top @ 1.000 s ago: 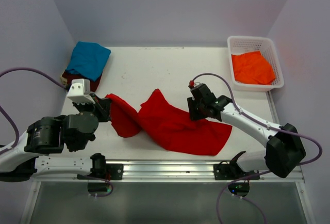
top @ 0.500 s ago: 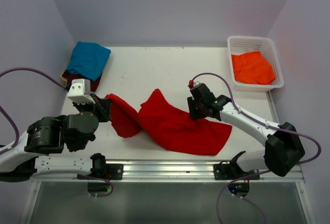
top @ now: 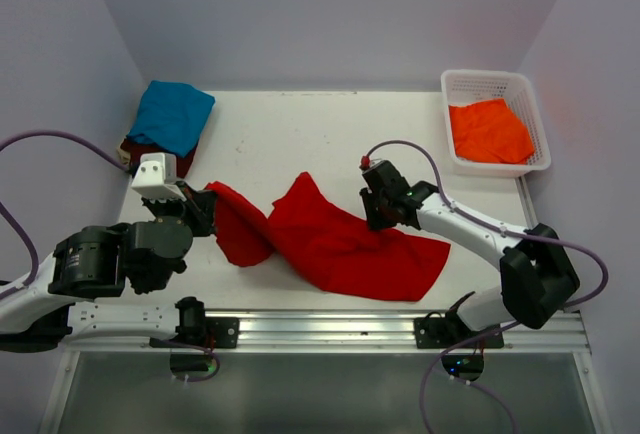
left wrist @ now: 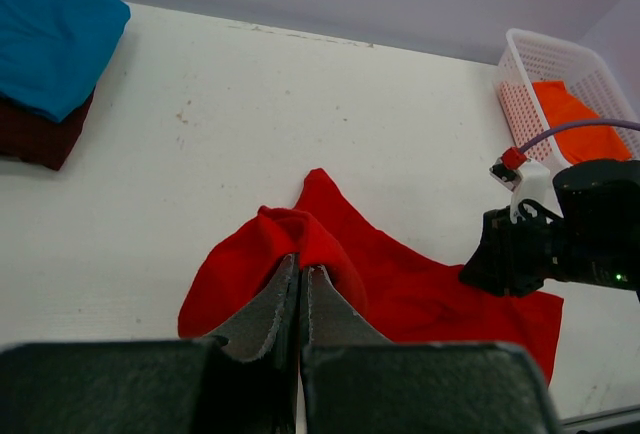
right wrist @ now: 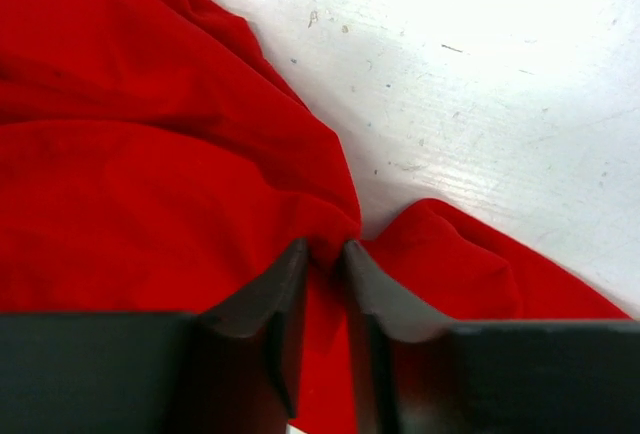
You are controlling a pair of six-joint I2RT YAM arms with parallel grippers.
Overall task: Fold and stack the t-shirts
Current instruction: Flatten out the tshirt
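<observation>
A bright red t-shirt (top: pixel 340 244) lies crumpled across the middle of the table. My left gripper (top: pixel 207 210) is shut on its left edge, the cloth (left wrist: pixel 300 239) bunched over the fingertips. My right gripper (top: pixel 375 216) is shut on a fold at the shirt's upper right edge (right wrist: pixel 330 239). A teal blue t-shirt (top: pixel 172 114) lies folded on a dark maroon one (top: pixel 135 149) at the back left. An orange t-shirt (top: pixel 488 130) lies in the basket.
A white lattice basket (top: pixel 485 82) stands at the back right corner. Purple walls close in the table on three sides. The right arm's cable (top: pixel 410 149) loops above the shirt.
My right gripper has shifted slightly down with the shirt's edge. The left gripper has hardly moved.
</observation>
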